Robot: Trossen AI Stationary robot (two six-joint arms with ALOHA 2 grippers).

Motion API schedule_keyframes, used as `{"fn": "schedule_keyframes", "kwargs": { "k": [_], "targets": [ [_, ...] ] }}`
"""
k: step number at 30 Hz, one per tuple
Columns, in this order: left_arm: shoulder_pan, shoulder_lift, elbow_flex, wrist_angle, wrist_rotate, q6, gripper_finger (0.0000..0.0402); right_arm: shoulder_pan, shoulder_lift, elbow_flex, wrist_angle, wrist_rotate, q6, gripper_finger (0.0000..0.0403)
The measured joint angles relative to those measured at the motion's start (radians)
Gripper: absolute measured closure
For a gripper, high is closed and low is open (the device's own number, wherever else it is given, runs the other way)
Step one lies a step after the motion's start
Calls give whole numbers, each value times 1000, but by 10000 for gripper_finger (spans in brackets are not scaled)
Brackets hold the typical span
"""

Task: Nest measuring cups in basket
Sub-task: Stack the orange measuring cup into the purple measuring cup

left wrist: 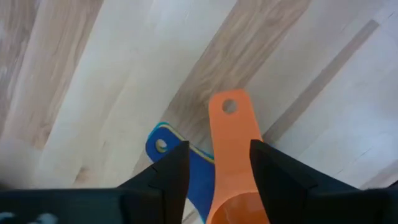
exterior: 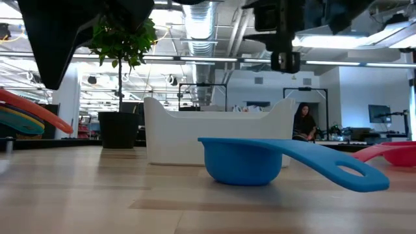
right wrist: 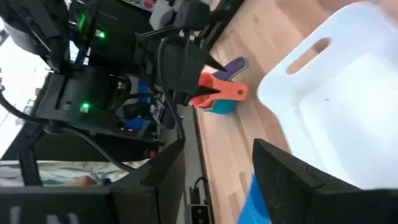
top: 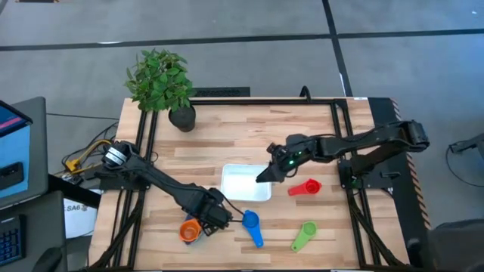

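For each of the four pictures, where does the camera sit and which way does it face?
High: overhead, facing down; both arms, white basket.
Low: table height, facing across; blue cup, arms above.
Left wrist: facing the tabletop; left tool around the orange cup.
Right wrist: over the basket; right tool.
Both wrist views share the orange cup.

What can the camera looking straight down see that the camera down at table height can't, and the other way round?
Only the overhead view shows the small green plastic measuring cup and the right gripper at the white tray's edge. Only the table-level view shows the room behind, where a person sits. Both show the shallow white plastic basket, the blue plastic measuring cup, the red plastic measuring cup and the potted green plant.
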Motion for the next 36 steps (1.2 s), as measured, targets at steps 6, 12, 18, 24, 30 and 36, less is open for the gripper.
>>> {"fn": "schedule_keyframes", "kwargs": {
  "k": [6,12,18,24,30,36],
  "targets": [
    [20,0,0,48,-36,28,200,-58,-104,0,-224,8,-89,193],
    [56,24,2,88,-45,83,179,-73,-150,0,-299,12,-113,192],
    [75,71,0,88,-2,97,177,-25,-157,-1,-302,37,-114,192],
    [78,96,0,87,82,119,177,15,-151,-1,-313,39,-111,190],
    [78,121,0,82,124,143,177,32,-151,-1,-311,65,-107,189],
    [80,146,0,76,143,171,177,41,-151,-1,-308,67,-92,190]
  ]
}}
